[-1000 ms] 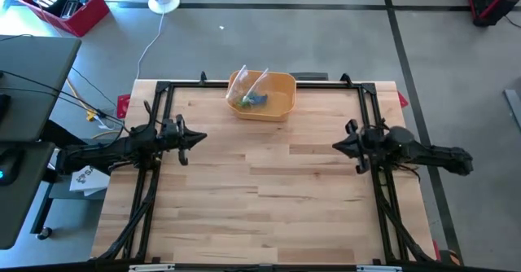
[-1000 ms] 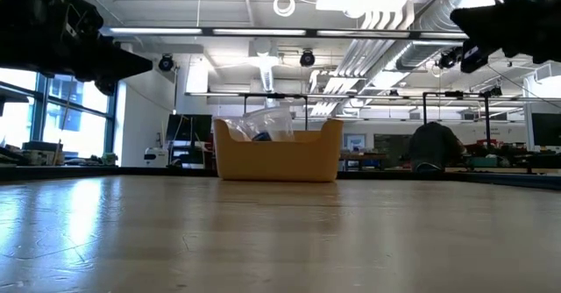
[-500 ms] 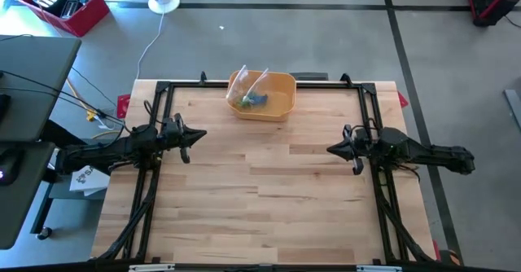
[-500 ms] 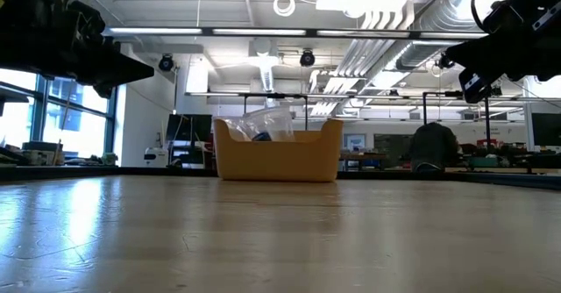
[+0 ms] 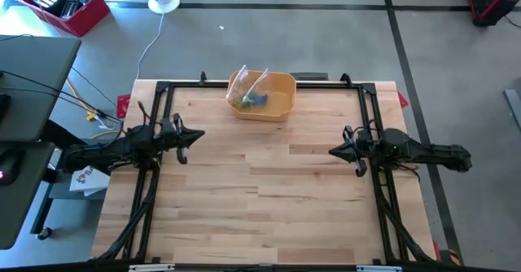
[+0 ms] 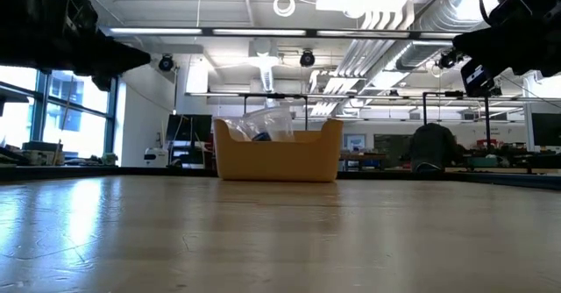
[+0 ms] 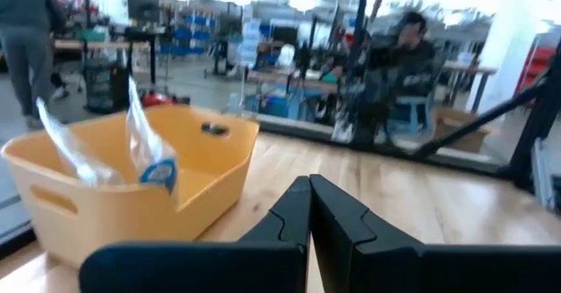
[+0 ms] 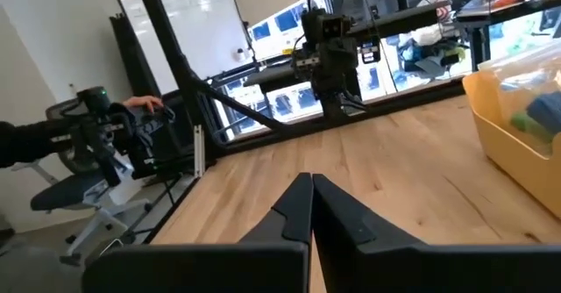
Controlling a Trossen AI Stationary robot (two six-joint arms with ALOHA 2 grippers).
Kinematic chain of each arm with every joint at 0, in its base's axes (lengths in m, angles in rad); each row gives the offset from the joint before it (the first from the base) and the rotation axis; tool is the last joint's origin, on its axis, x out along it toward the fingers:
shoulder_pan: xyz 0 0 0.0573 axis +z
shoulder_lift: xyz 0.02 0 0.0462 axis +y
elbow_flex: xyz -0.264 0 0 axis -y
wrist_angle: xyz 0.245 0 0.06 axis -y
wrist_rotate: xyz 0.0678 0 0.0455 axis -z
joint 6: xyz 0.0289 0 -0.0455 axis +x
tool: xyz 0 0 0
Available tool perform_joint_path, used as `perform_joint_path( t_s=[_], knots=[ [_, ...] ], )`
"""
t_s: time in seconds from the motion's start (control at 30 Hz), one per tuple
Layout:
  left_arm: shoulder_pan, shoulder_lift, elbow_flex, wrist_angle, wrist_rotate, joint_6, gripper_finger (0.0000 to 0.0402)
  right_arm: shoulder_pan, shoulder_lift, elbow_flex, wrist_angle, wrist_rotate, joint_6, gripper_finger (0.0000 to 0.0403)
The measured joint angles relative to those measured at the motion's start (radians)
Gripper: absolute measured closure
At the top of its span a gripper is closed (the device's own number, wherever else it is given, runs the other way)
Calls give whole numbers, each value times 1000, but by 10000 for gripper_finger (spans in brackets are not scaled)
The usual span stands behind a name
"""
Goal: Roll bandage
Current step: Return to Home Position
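A yellow bin point(image 5: 281, 107) stands at the middle of the table's far edge. In it a clear plastic bag point(image 5: 247, 85) leans upright against the wall, with a blue roll point(image 7: 160, 172) inside that I take for the bandage. My left gripper point(image 5: 202, 135) hovers shut and level above the table's left side and points toward the right. My right gripper point(image 5: 330, 151) hovers shut and level above the right side and points toward the left. Both are well clear of the bin point(image 6: 277, 160) and of the tabletop.
Black frame rails point(image 5: 163, 89) run along the table's left, far and right edges. Bare wooden tabletop point(image 5: 260, 190) lies between and in front of the arms. A person point(image 7: 412, 52) sits in the room beyond the table.
My right gripper has rolled a little about its own pointing line, dipped slightly and come back level, staying over the table's right side. Both grippers stay shut. The bin and the bag have not moved.
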Motion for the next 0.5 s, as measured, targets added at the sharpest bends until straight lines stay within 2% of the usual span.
perform_joint_path(
  t_s=[0.5],
  knots=[
    [-6, 5, -1, 8, -7, 0, 398, 6, 5, 0, 0, 0, 0, 402]
  ],
)
